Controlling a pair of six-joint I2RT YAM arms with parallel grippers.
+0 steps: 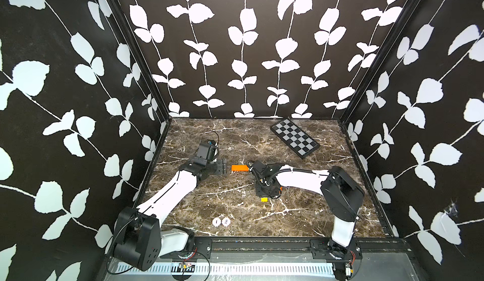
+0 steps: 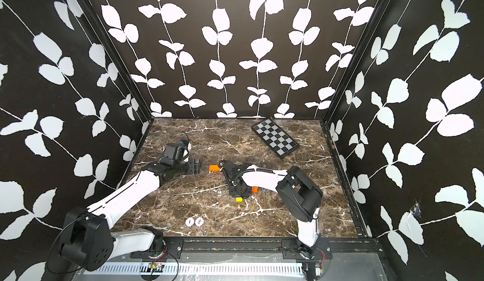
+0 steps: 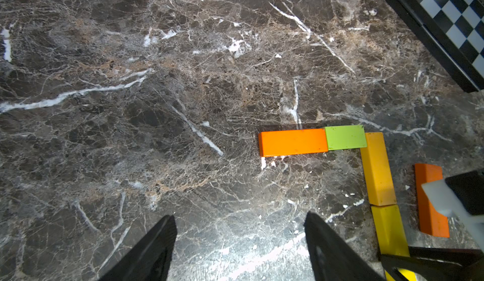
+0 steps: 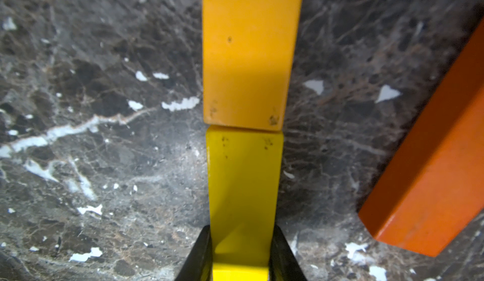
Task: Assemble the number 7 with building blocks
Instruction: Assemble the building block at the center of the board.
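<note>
Well, around me stand black walls [image 1: 78, 88] printed with white leaf vines, and under me lies a flat table [image 1: 235, 209] of glossy dark brown marble veined in white. A black-grey checkerboard [image 1: 294, 141] lies flat well beyond both pairs of fingers.

The number 7 [image 3: 372, 146] lies flat on the marble. Its short stroke runs crosswise ahead of my left gripper [image 3: 239, 215]. Its long stroke runs from that stroke's end straight back into my right gripper [image 4: 242, 227]. The short stroke is an orange bar [image 3: 293, 142] butted against a shorter green block [image 3: 345, 137]. The long one is an amber bar [image 3: 378, 168] touching the green block's end, then a bright yellow bar [image 4: 245, 182] end to end with it. All are smooth painted rectangular blocks, scuffed at the corners.

My right fingers [image 4: 199, 253] are clamped on the bright yellow bar's near end. A second orange bar [image 4: 429, 175] lies loose just beside them, slanted, apart from the stroke. My left fingers [image 3: 154, 245] stand wide apart over bare marble, holding nothing.

Two small white round tokens [image 1: 221, 222] sit well behind both grippers.
</note>
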